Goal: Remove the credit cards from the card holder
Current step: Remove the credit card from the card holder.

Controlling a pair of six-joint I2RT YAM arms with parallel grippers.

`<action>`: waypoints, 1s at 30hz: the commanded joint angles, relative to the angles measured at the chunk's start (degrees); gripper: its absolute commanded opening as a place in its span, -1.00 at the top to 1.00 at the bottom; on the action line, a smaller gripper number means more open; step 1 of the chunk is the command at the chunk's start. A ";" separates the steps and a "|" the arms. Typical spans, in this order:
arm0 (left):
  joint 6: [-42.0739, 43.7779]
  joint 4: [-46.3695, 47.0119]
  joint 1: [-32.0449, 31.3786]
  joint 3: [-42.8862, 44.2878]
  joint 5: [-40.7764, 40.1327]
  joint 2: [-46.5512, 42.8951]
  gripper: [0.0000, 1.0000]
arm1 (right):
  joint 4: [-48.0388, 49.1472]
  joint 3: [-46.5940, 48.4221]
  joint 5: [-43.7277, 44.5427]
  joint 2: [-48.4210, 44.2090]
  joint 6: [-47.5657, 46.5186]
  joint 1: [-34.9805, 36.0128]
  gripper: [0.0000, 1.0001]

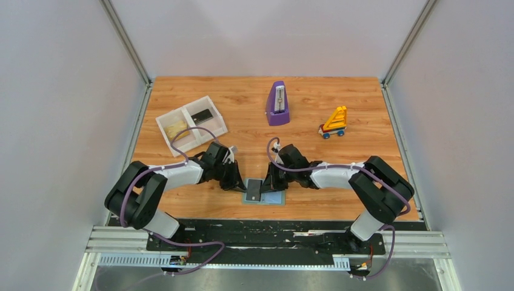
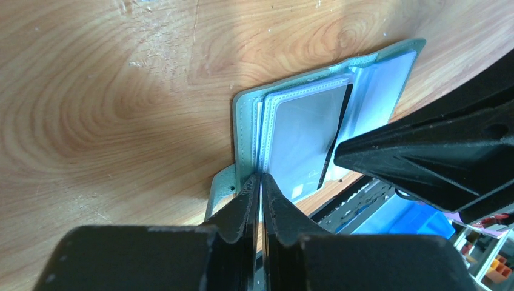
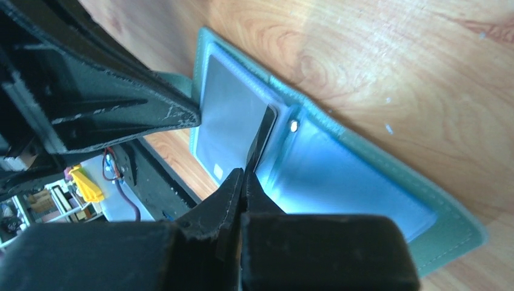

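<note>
**Card holder (image 1: 274, 198) nearly emptied, one dark card (image 1: 254, 189) left**

Open flat at the middle of the desk's near edge. Left gripper (image 2: 260, 182) clamped on its pocket leaves. Right gripper (image 3: 244, 176) pinched shut on the dark card's edge, not yet drawn free. Yellowish card (image 1: 176, 128) and second dark card (image 1: 202, 114) already in white tray (image 1: 182, 107), far-left corner. Probably only this pull-out remaining.

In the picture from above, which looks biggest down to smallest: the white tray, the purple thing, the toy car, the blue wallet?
1. white tray
2. purple metronome and card holder: too alike to rank, the holder partly hidden
3. toy car
</note>
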 commanded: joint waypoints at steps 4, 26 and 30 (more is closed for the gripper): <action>0.60 -2.87 -0.63 -1.38 -5.97 2.63 0.78 | 6.94 -2.76 -4.65 -4.59 -2.06 -1.17 1.00; -1.53 -0.29 -0.92 -2.68 -3.56 3.55 0.76 | 10.16 -3.95 -2.64 0.43 3.55 -1.66 0.57; -1.16 -0.13 -1.20 -2.56 -3.92 4.10 0.77 | 11.59 -4.10 -3.67 1.28 3.26 -1.69 0.61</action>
